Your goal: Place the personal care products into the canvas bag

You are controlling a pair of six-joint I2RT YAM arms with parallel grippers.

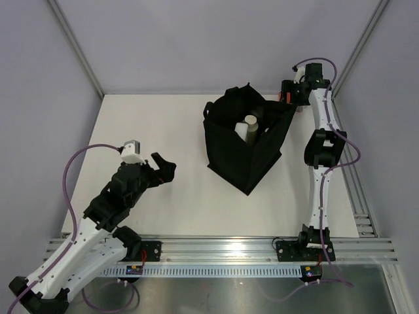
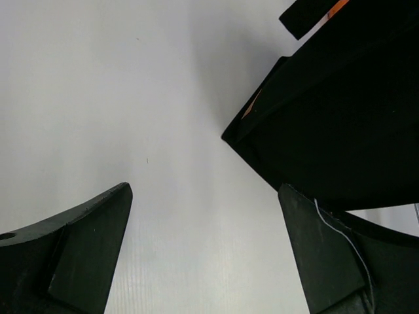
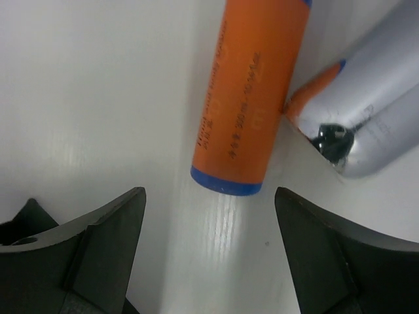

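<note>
Right wrist view: right gripper (image 3: 209, 196) fingers apart, holding nothing. Orange tube (image 3: 252, 98) stands upright on the white table (image 3: 98, 98), its blue end just ahead of the gap between the fingers, not touching them. Silver bottle (image 3: 373, 118) sits just beside the tube on the right. Top view: canvas bag (image 1: 245, 140) stands open mid-table with a cream bottle (image 1: 249, 126) inside, and the right gripper is behind it at the far right corner. Left gripper (image 1: 163, 169) is spread, empty, left of the bag, apart from it.
</note>
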